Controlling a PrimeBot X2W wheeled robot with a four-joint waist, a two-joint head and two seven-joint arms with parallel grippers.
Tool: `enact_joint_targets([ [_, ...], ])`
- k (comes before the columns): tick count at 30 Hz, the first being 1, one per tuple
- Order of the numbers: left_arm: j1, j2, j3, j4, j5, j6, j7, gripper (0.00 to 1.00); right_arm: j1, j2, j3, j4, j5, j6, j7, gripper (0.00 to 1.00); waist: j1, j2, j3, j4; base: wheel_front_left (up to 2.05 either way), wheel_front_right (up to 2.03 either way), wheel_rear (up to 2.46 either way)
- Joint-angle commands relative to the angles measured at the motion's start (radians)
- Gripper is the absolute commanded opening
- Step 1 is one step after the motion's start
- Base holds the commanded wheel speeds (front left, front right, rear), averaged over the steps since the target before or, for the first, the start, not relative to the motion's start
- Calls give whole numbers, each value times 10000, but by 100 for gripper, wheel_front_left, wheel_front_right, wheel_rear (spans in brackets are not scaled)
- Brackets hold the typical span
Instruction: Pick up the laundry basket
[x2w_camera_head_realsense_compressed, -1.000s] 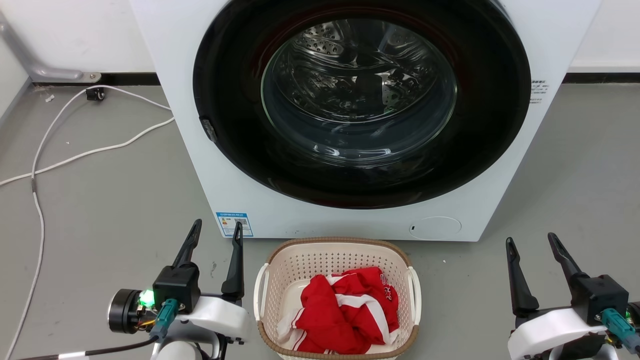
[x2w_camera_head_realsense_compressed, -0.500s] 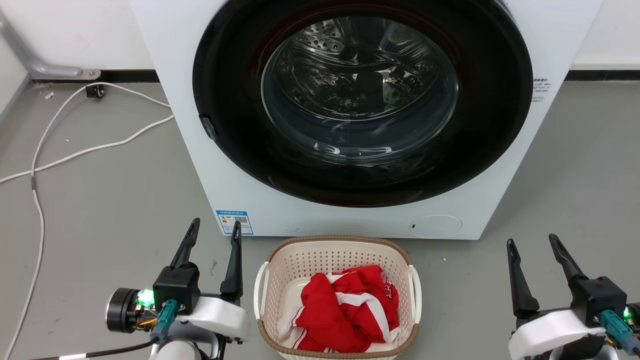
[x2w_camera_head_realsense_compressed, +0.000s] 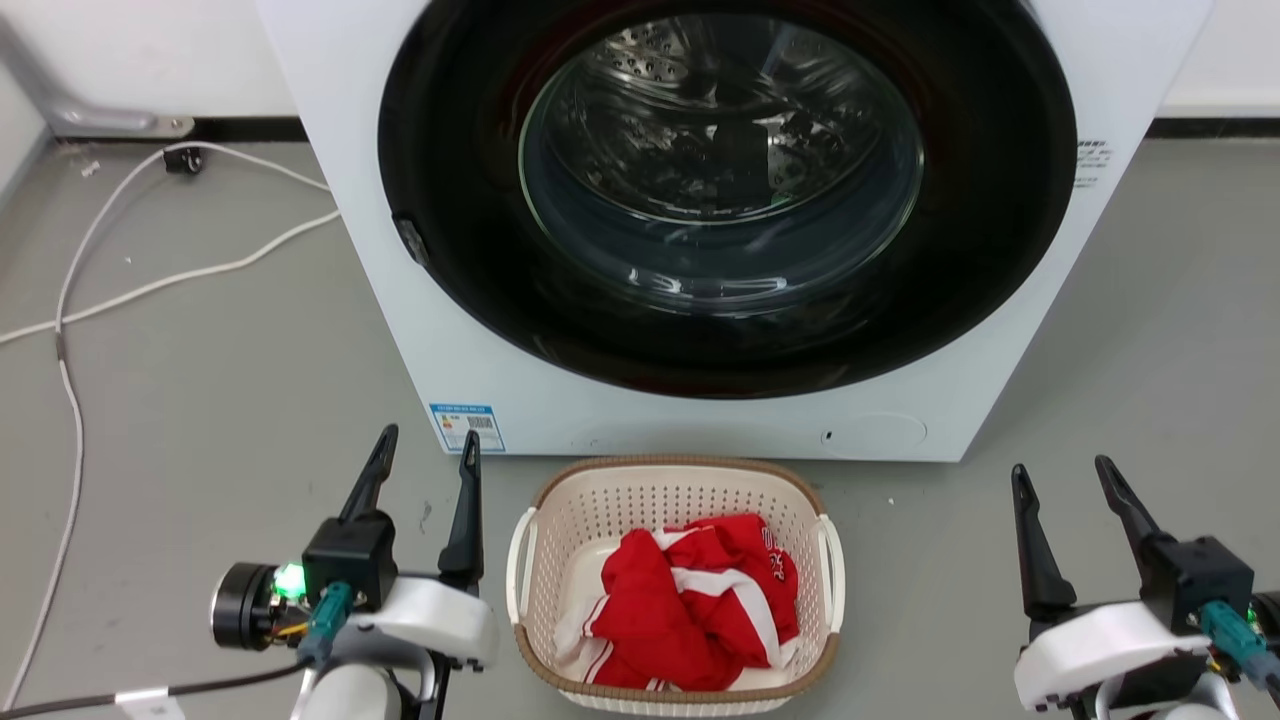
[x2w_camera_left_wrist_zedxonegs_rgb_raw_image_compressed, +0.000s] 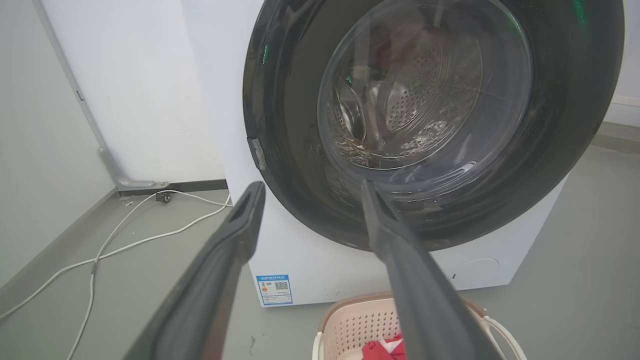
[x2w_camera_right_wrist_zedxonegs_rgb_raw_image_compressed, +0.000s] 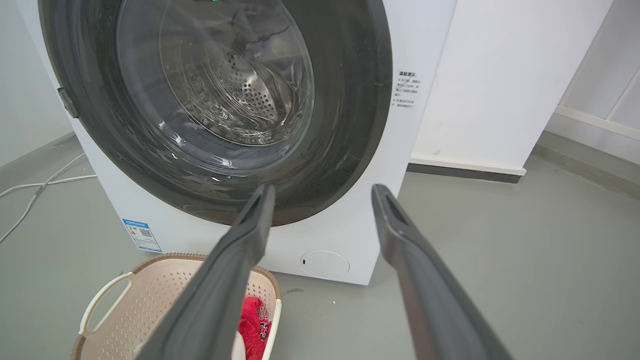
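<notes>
Laundry basket (x2w_camera_head_realsense_compressed: 672, 500) untouched; view slightly shifted.

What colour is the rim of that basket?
Brown, with a woven look, around the cream basket; the head view shows it best.

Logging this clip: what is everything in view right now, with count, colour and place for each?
washing machine: one, white with a dark round door, centre back, door shut
label: one, blue and white, lower left corner of the machine's front
laundry basket: one, cream with a brown rim and white side handles, on the floor right in front of the machine
garment: one, red with white stripes, crumpled inside the basket
cables: two strands, white, trailing over the floor to the machine's left
floor: grey, all around
left gripper: one, dark fingers, open, beside the basket's left side, not touching it
right gripper: one, dark fingers, open, well off the basket's right side
</notes>
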Motion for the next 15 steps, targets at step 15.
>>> enact_joint_targets([
  [15, -2792, 259, 164, 2831, -705, -700, 367, 100, -2156, 33, 333, 1972, 302, -7, 1633, 100, 0, 0, 2166, -180, 0, 0, 0],
])
